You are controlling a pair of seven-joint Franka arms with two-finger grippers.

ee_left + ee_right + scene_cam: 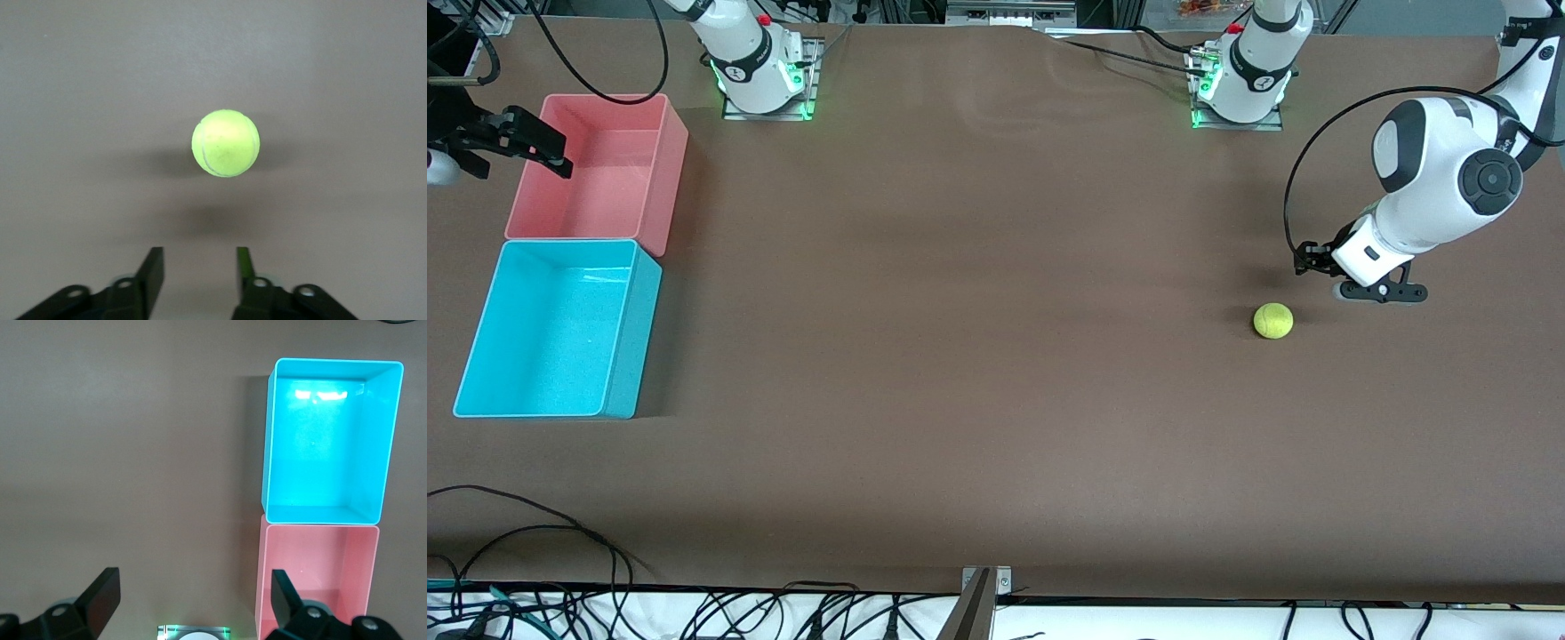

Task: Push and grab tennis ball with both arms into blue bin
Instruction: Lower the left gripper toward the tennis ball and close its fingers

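The tennis ball (1272, 321) (225, 143), small and yellow-green, lies on the brown table toward the left arm's end. My left gripper (1375, 292) (198, 251) hangs low beside it, on the side away from the bins, not touching it. Its fingers stand partly apart with only bare table between them. The blue bin (637, 338) (269, 440) sits with nothing in it at the right arm's end, nearer the front camera than the pink one. My right gripper (516, 147) (193, 577) waits high over the pink bin's edge, wide open and holding nothing.
The pink bin (672, 178) (264, 587) touches the blue bin's wall. The two arm bases (765, 84) (1240, 89) with green lights stand along the table's edge farthest from the front camera. Black cables (534, 524) lie along the table's near edge.
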